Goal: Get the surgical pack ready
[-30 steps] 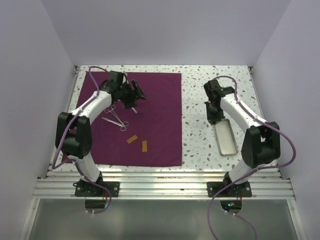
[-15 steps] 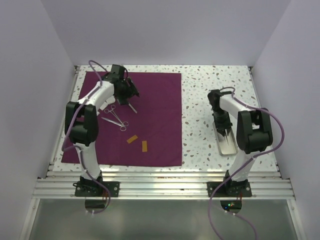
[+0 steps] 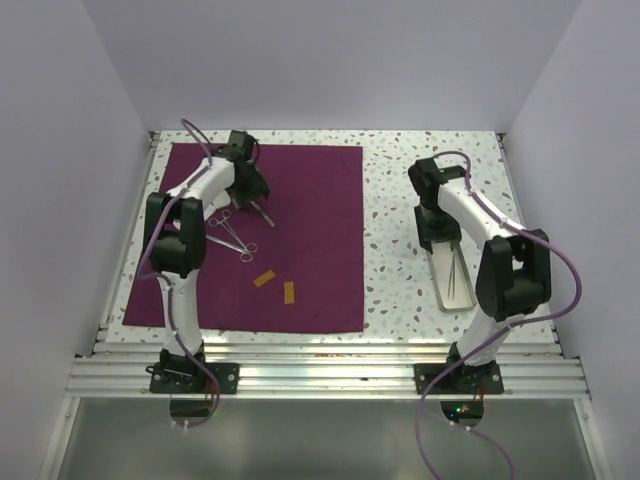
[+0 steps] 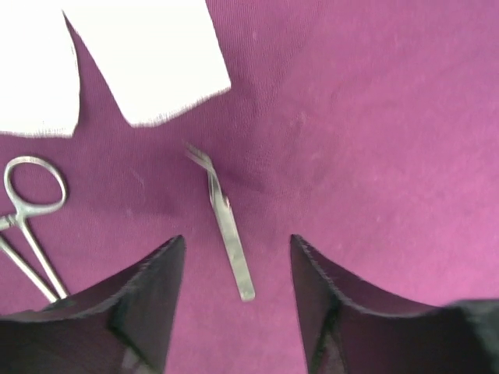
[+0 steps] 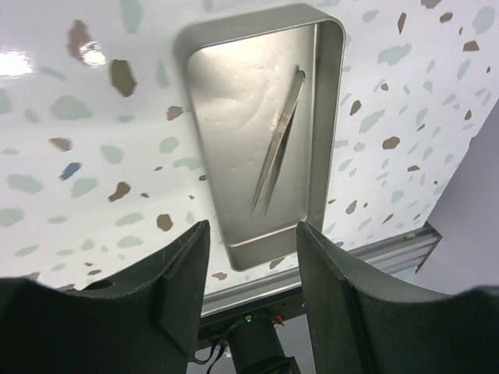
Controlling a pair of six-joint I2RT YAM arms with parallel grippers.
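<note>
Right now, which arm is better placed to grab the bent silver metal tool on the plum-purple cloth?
Left: the left gripper hovers open over that tool on the cloth; the right gripper is above the silver metal tray.

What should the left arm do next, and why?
Probably lower the left gripper and close on the angled metal instrument: its open jaws straddle it on the purple cloth, while tweezers already lie in the metal tray under the open right gripper.
</note>
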